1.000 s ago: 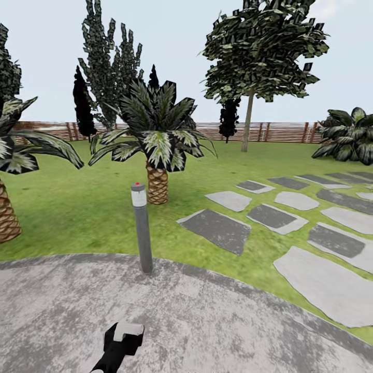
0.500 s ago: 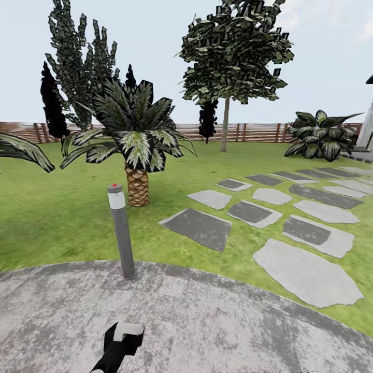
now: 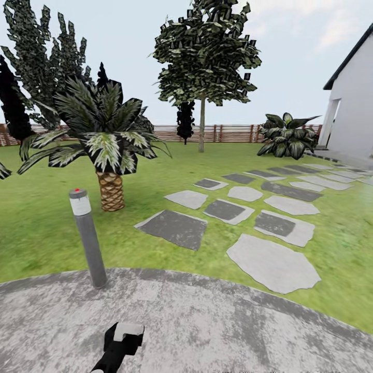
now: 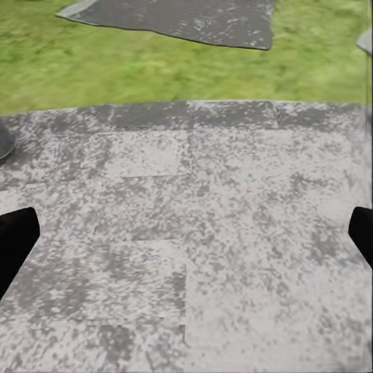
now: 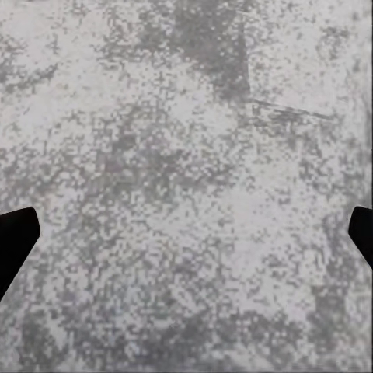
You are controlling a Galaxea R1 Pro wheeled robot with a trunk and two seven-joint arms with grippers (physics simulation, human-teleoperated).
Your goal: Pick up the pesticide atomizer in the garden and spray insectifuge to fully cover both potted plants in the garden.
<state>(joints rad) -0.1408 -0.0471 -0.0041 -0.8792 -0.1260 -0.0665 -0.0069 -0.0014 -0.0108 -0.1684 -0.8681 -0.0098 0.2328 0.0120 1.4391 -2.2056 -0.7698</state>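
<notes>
A robot's head camera looks out over a garden. Nearest is a round patio (image 3: 207, 321) of mottled grey stone, filling the lower part of the scene. A black and white part of the left arm (image 3: 120, 344) reaches over the stone at the bottom edge.

In the left wrist view, the left gripper (image 4: 186, 237) has its dark fingertips (image 4: 15, 245) set wide apart at the two sides, with bare stone between them and grass beyond the patio's curved edge. In the right wrist view, the right gripper (image 5: 186, 233) is spread just as wide over grey stone, holding nothing.

At the patio's far left edge stands a grey lamp post (image 3: 88, 238) with a white band and a red cap. Beyond it spreads the green lawn (image 3: 41, 228). Flat stepping stones (image 3: 269, 261) run across the grass toward the right. A short palm (image 3: 106, 150) rises just behind the post. Farther back are a tall leafy tree (image 3: 204, 52), dark conifers and a broad-leaved shrub (image 3: 285, 135). A brown slatted fence (image 3: 228, 133) closes the garden, and a white house wall (image 3: 352, 109) stands at the far right.
</notes>
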